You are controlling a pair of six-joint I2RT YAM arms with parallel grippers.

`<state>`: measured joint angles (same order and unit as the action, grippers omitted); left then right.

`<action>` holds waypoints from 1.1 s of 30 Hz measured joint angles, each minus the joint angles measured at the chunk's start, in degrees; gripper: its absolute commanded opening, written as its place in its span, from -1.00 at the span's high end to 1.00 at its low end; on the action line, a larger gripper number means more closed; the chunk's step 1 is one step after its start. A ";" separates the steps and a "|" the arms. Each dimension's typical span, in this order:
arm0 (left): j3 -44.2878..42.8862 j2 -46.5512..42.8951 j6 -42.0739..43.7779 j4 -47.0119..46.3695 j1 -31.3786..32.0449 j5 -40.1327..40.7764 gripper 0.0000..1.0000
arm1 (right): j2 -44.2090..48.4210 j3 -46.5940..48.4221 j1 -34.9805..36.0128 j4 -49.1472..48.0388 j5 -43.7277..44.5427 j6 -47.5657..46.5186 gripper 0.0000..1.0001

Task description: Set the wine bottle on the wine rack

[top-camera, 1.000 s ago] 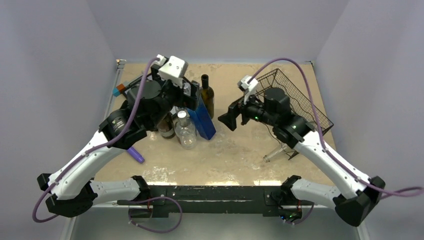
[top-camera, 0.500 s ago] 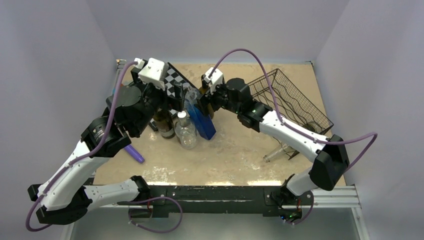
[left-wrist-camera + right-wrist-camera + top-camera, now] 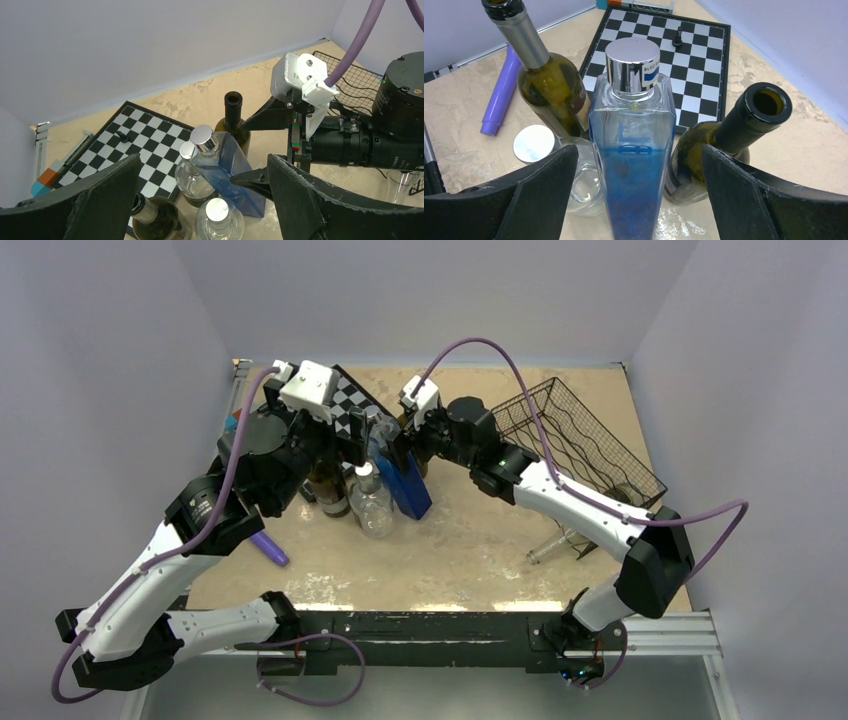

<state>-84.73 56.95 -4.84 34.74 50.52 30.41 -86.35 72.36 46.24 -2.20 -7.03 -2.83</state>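
Note:
A dark green wine bottle with an open mouth (image 3: 719,145) stands behind a tall blue square bottle (image 3: 634,165) in the bottle group; it also shows in the left wrist view (image 3: 232,120). A second wine bottle with a grey neck (image 3: 546,80) stands on the left. My right gripper (image 3: 639,200) is open, its jaws on either side of the blue bottle, apart from it. My left gripper (image 3: 200,210) is open and empty above the group. The black wire wine rack (image 3: 585,440) stands at the right.
A chessboard (image 3: 350,400) lies at the back left. Clear round bottles with silver caps (image 3: 372,505) stand at the front of the group. A purple marker (image 3: 270,548) lies to the left. A clear bottle (image 3: 550,545) lies at the rack's near end.
My right arm has swung left from the rack to the bottle group and closed in on the blue bottle. My left arm has moved slightly left, uncovering part of the chessboard.

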 measured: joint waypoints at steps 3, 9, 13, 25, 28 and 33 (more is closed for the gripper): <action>0.26 -0.09 0.11 -0.09 0.00 0.11 -0.98 | -0.55 0.00 0.26 -0.42 -0.11 0.04 -0.97; 0.28 -0.48 0.17 -0.42 0.00 1.29 -0.98 | -4.11 0.07 0.59 -0.46 -0.13 0.37 -0.97; 0.35 -1.51 0.17 -0.94 0.00 3.19 -0.98 | -6.01 0.07 0.59 -0.46 -0.13 0.90 -0.97; 0.76 -5.79 0.22 -3.45 0.00 6.12 -0.99 | -8.74 1.92 0.68 -1.40 0.02 1.81 -0.87; 0.76 -5.44 0.70 -3.41 0.00 6.16 -0.98 | -9.51 2.38 0.74 -1.84 0.02 1.81 -0.89; 0.74 -4.81 1.44 -3.39 0.00 6.23 -0.98 | -11.32 3.69 0.94 -2.12 -0.02 1.81 -0.61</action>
<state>-83.99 52.14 -3.40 31.35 50.52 36.64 -97.67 76.05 47.18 -4.32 -7.05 -1.02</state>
